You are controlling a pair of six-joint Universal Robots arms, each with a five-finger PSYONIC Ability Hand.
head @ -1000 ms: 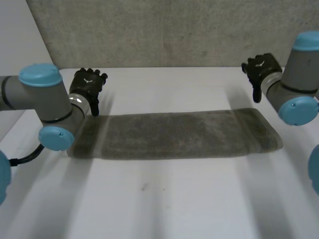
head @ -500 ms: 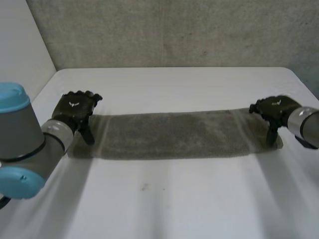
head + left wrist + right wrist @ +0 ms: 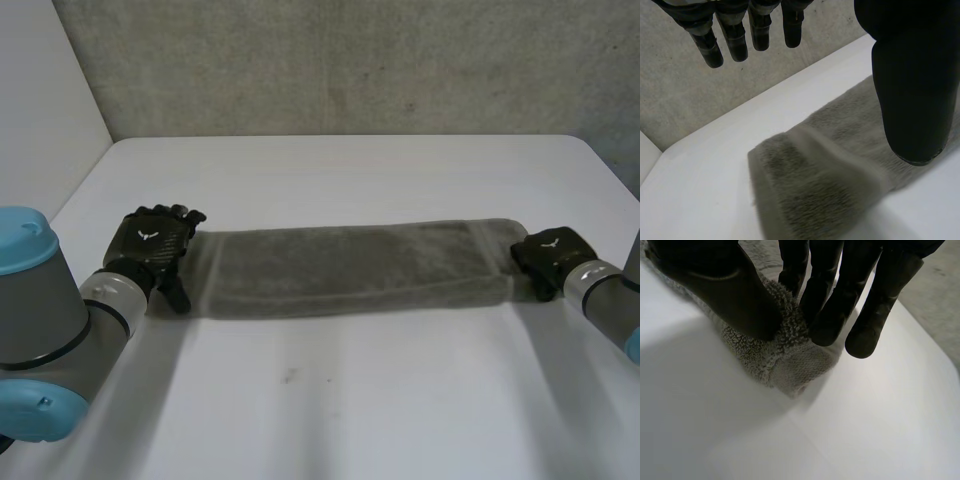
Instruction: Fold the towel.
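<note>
I see the towel (image 3: 350,270) stretched across the desk (image 3: 350,400). My right hand (image 3: 548,255) pinches its right end between thumb and fingers (image 3: 825,305). My left hand (image 3: 150,245) hangs open over its left end.

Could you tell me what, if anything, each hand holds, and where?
The right hand pinches the towel at its end; the left hand, open over the other end, holds nothing.

You have a matte black left hand (image 3: 150,248) and matte black right hand (image 3: 548,258), each with a small white mark, on grey arms (image 3: 50,315) with light-blue caps (image 3: 25,238).
</note>
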